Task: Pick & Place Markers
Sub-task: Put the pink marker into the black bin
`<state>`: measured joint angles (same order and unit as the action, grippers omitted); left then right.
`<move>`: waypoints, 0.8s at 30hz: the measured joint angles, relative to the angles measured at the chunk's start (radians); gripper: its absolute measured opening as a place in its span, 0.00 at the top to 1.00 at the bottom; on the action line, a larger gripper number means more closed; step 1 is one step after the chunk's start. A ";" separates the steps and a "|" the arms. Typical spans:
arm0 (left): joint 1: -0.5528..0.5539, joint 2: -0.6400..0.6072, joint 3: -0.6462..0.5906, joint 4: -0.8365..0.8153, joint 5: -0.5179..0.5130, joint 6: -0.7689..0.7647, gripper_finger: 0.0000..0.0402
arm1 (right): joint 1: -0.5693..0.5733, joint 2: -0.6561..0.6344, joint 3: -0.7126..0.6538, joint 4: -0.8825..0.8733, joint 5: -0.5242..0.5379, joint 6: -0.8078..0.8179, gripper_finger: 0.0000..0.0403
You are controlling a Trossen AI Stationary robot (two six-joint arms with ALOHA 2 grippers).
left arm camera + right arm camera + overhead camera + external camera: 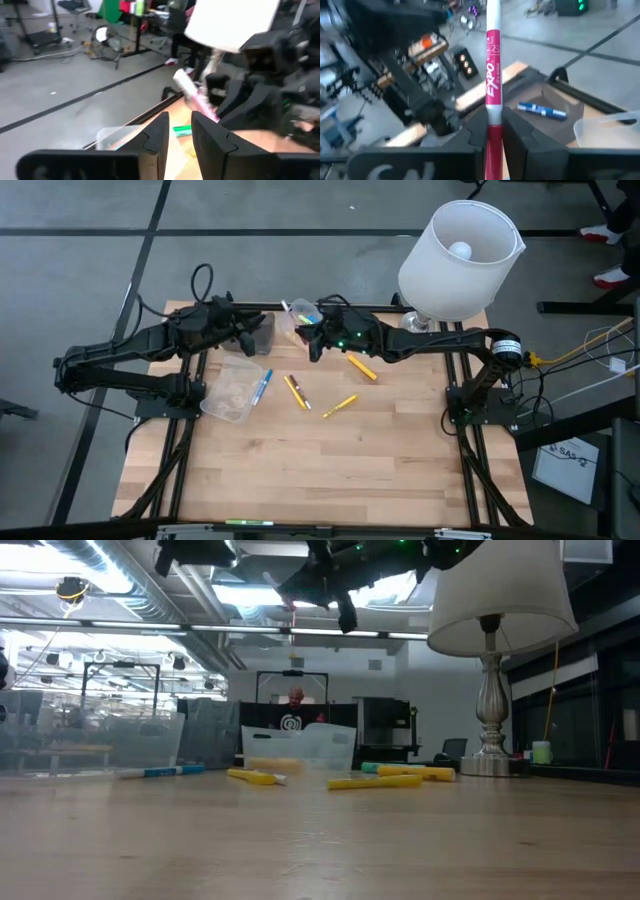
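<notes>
Matte black fingers of the right gripper (494,131) are clamped on a slim pink-and-white dry-erase marker (492,75), a smooth plastic cylinder with a printed label that stands up straight from between them. In the high view this right gripper (312,340) hangs over the far part of the pale wooden slatted table (330,470), just beside a small clear plastic container (297,320) with thin glossy walls. The left gripper (177,137) hangs close across from it, its two flat dark fingers (159,135) standing slightly apart with nothing between them; the pink marker (196,96) shows just beyond their tips, slanted in the other arm's grip. In the high view the left gripper (243,338) is over the table's far left part, and a second, larger clear plastic tub (232,388) with rounded corners lies nearer the table's front from it. Loose on the wood near the right gripper lie a blue marker (262,384) touching the tub's edge, two yellow markers (296,391) (340,406) and an orange-yellow marker (361,367), all short smooth sticks. A white drum-shaped fabric lamp shade (459,258) on a turned silver metal stem (490,705) stands behind the right arm.
</notes>
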<state>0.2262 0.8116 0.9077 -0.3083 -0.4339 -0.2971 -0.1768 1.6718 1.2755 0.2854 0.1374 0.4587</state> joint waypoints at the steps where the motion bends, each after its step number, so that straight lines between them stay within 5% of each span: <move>1: 0.001 0.000 0.000 -0.009 -0.013 -0.005 0.79 | 0.000 0.000 0.000 0.007 0.013 0.005 0.90; 6: 0.023 0.000 0.000 -0.032 -0.005 -0.093 0.71 | -0.003 0.000 0.000 0.069 0.053 0.006 0.90; 24: 0.145 0.123 0.000 0.183 0.434 -0.241 0.48 | 0.004 0.000 0.000 0.146 0.044 0.005 0.90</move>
<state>0.3715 0.9350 0.9077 -0.1256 0.0000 -0.5377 -0.1725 1.6718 1.2755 0.4309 0.1810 0.4634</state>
